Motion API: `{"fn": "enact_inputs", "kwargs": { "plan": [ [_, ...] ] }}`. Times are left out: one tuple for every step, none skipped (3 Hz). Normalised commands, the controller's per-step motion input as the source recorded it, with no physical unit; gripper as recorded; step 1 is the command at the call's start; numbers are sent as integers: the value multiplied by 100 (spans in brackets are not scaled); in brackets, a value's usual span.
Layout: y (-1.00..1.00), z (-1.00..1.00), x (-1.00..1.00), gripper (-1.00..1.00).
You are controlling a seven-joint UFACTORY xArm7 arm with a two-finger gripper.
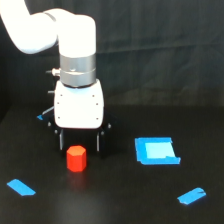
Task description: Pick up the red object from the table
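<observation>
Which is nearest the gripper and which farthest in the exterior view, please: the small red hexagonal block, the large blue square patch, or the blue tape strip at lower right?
1. Small red hexagonal block, just below the gripper.
2. Large blue square patch, toward the view's right.
3. Blue tape strip, lower right corner.

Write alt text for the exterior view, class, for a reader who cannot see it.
A white robot arm's gripper hangs just behind a small red object standing on the black table, its dark fingers spread and not holding it. A blue square patch and blue tape strips lie scattered on the surface.
</observation>
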Motion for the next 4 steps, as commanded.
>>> {"fn": "enact_inputs", "kwargs": {
  "plan": [
    [-74,-8,3,100],
    [-54,2,-12,89],
    [-13,-11,-9,-100],
    [5,-6,11,-98]
  ]
}}
